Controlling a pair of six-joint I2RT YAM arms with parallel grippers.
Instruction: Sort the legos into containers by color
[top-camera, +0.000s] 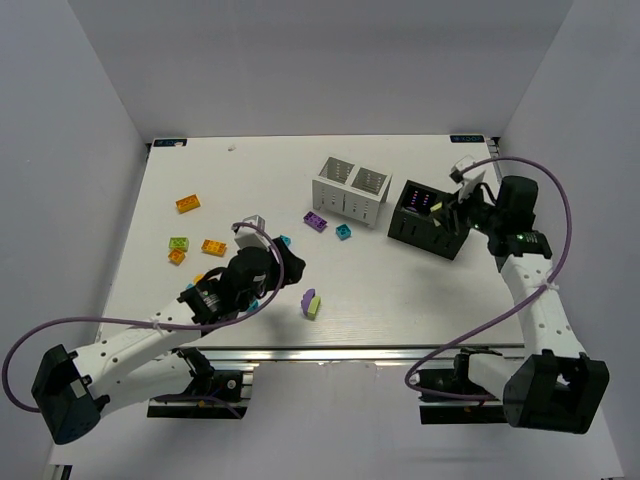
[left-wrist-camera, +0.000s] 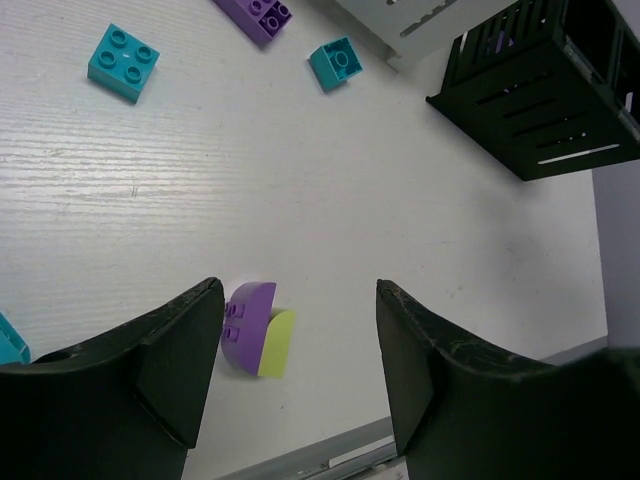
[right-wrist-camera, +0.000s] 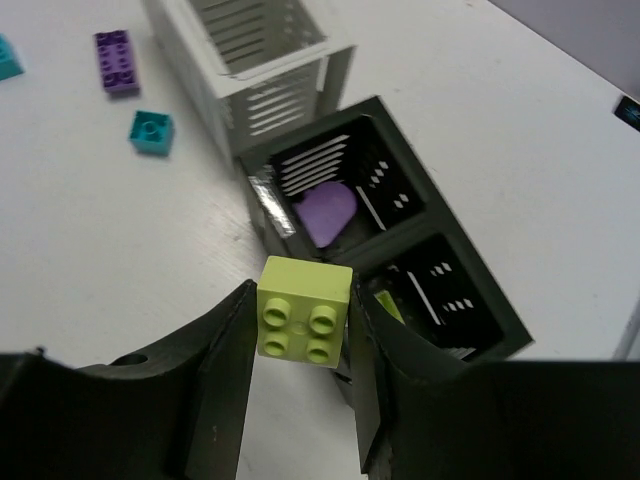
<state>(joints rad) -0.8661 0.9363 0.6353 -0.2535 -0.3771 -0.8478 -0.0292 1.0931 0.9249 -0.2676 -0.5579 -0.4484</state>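
The right end effector (right-wrist-camera: 300, 325) is clamped on a lime brick (right-wrist-camera: 305, 312), a finger pressed to each side and the four studs facing the wrist camera; it hangs above the black box (right-wrist-camera: 440, 215), over the near wall by the divider between the two compartments. One compartment holds a purple rounded brick (right-wrist-camera: 326, 212); the other shows a lime piece (right-wrist-camera: 388, 303), mostly hidden behind a finger. The white box (right-wrist-camera: 250, 60) stands just beside the black one, on the side toward the middle of the table (top-camera: 400, 295).

The left end effector (left-wrist-camera: 298, 295) is spread wide and holds nothing; it hovers over the table near the front edge. A purple-and-lime pair (left-wrist-camera: 256, 328), two rounded bricks pressed side by side, lies on the table well below the fingers; it touches neither of them.

The other bricks lie loose on the table: a long purple brick (top-camera: 316, 221) and a small cyan brick (top-camera: 343, 231) lie just in front of the white box; another cyan brick (top-camera: 284, 241) sits near the left end effector; far to the left lie three orange bricks (top-camera: 213, 247), well apart from both boxes, with a second lime brick (top-camera: 179, 243) just beside one of them.
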